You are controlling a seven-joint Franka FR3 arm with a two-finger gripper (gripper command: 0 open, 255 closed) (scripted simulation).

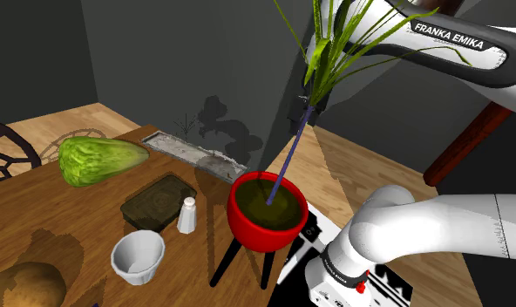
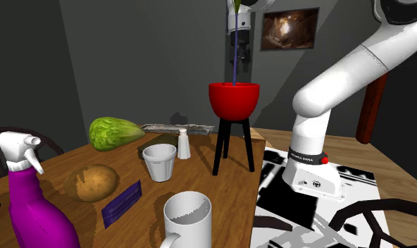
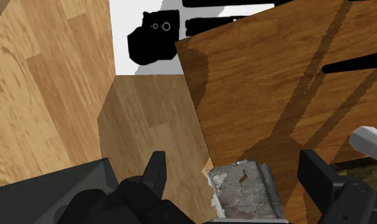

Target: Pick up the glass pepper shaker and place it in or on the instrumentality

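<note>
**Visitor:** Where do things stand?

**Onlooker:** HOUSE INTERIOR: the white arm [image 1: 439,227] reaches high over the wooden bench [image 1: 38,209]. Its jaws are spread wide, holding nothing, up behind the plant in the red pot [image 1: 247,222]. The pale pepper shaker [image 1: 187,215] stands upright on the bench well below them. It is just beside the dark tray [image 1: 159,201], near the pot's black stand, and not yet grasped.

**Visitor:** What does the approach call for?

**Onlooker:** By my reckoning, the arm should first swing across, keeping clear of the leaves and the pot's rim. Then it can drop straight down over the shaker's cap. The jaws ought to close around the shaker's body, keeping it upright. They should not nudge the tray on one side or the white cup [image 1: 138,256] nearby. In the wrist view they hang above the grey slab [image 3: 244,191] at the bench's edge, so a sideways shift comes before any descent. I cannot tell which item is the "instrumentality". The tray looks like the nearest flat place to set the shaker down.

**Visitor:** And the head-count?

**Onlooker:**
- one arm
- one bench
- one potted plant
- one magenta spray bottle [image 2: 34,211]
- one lettuce [image 1: 99,160]
- one grey slab
- one tray
- one potato [image 2: 91,182]
- two white vessels, the cup and a mug [image 2: 188,220]
- one purple bar [image 2: 122,201] lying flat
- one shaker
</note>
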